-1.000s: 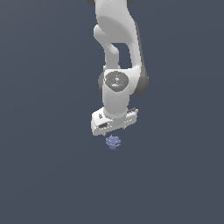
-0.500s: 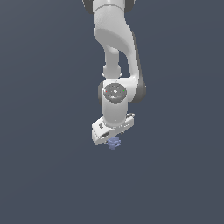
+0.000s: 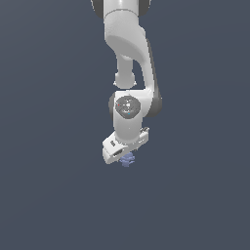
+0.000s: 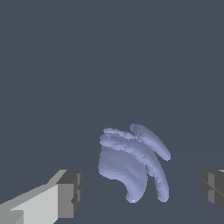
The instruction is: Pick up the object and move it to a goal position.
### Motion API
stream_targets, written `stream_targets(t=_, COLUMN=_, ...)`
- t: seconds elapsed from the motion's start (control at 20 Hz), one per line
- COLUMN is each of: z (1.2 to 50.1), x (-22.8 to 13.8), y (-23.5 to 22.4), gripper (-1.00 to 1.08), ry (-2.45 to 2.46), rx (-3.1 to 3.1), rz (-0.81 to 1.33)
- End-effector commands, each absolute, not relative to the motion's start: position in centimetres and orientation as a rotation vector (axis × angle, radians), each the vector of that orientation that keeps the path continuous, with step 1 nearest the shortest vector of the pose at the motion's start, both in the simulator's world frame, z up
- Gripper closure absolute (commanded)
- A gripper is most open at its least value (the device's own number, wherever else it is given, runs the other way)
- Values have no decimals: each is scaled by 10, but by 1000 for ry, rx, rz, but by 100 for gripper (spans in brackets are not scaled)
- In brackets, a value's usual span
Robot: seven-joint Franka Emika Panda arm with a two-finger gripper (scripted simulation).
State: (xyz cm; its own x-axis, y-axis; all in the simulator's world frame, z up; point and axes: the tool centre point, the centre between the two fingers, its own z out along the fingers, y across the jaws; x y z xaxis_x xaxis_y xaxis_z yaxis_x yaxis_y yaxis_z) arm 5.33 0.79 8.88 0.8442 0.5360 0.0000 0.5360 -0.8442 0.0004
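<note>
The object (image 3: 128, 160) is a tiny periwinkle-blue lumpy thing lying on the dark grey floor, partly covered by the white gripper (image 3: 124, 155) that hangs straight down over it. In the wrist view the object (image 4: 131, 164) lies between the two fingers (image 4: 65, 194), which stand wide apart on either side of it without touching it. The gripper is open.
The white Franka arm (image 3: 129, 58) comes down from the top of the exterior view. A plain dark grey floor (image 3: 53, 185) lies all around.
The gripper has come down onto the object; the gap seen between them a second ago has closed, and the hand now covers the object's top.
</note>
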Motion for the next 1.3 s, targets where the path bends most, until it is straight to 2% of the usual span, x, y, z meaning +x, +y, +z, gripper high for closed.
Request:
stream_targets(t=0.0, z=84, x=53, y=8, gripper=-92, ry=877, rx=3016, rz=-1)
stream_targets(t=0.4, z=45, x=52, y=8, gripper=-92, ry=883, rx=3015, rz=0)
stream_targets(t=0.65, z=40, x=53, y=8, gripper=-92, ry=884, rx=3015, rz=0)
stream_targets(t=0.7, z=40, x=53, y=8, gripper=108, ry=884, rx=3015, rz=0)
stream_targets(t=1.25, z=40, x=54, y=8, gripper=108, ry=883, rx=3015, rz=0)
